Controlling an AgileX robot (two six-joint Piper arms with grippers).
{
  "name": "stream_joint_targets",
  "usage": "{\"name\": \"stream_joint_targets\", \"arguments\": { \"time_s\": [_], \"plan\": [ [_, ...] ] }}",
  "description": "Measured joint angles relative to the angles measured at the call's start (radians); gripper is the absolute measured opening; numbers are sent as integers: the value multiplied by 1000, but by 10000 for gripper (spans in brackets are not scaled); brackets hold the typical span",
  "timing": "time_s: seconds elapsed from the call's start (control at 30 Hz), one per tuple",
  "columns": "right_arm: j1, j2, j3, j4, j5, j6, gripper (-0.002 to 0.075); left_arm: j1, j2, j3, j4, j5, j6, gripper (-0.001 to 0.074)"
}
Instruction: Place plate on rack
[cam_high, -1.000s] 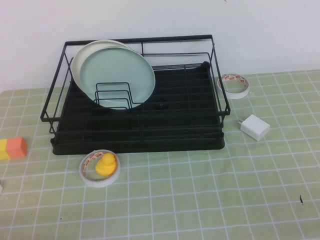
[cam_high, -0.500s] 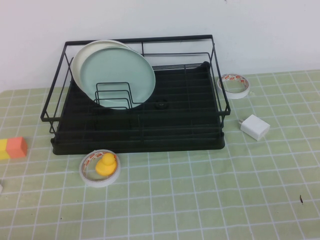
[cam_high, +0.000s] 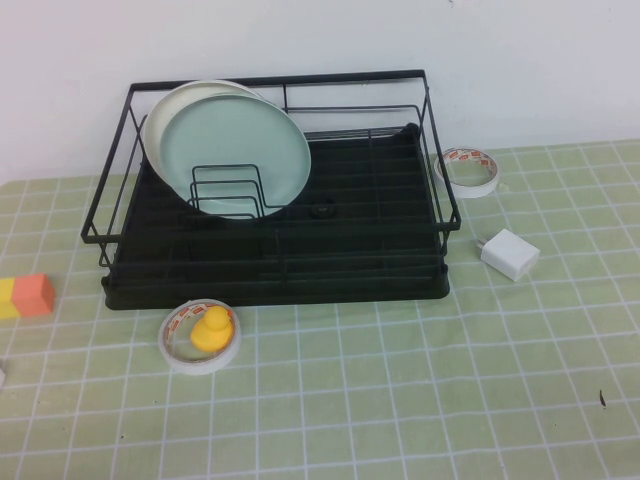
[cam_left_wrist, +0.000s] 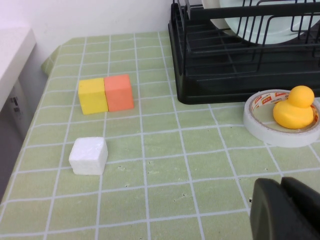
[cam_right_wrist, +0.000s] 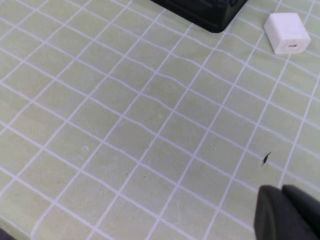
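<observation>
Nothing has moved since the earlier frames. Both arms are out of the high view, drawn back toward the robot's side. The left gripper (cam_left_wrist: 286, 210) hovers over bare cloth near the duck (cam_left_wrist: 293, 107) in its tape ring (cam_left_wrist: 260, 122); the right gripper (cam_right_wrist: 289, 214) hangs over open cloth short of the charger (cam_right_wrist: 287, 32). Both look clenched and empty. The plate (cam_high: 235, 150) stands upright in the rack (cam_high: 280, 265), leaning on the white plate (cam_high: 160, 120) behind, held by the wire slots. The task looks done, and the front cloth leaves open room.

Both the left claw (cam_left_wrist: 286, 210) and right claw (cam_right_wrist: 287, 212) are matte black.
</observation>
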Motion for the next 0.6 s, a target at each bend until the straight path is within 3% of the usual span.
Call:
{"name": "stream_joint_targets", "arguments": {
  "time_s": [0.13,0.4,0.6],
  "plan": [
    [-34,-77,10,-10,-4,-43,0,0,0,0,0,0,0,-2],
    [-253,-291,228,102,-103,-41,0,0,0,0,0,0,0,-2],
    [-357,-388,310,153,-138,-38,0,0,0,0,0,0,0,-3]
  ]
}}
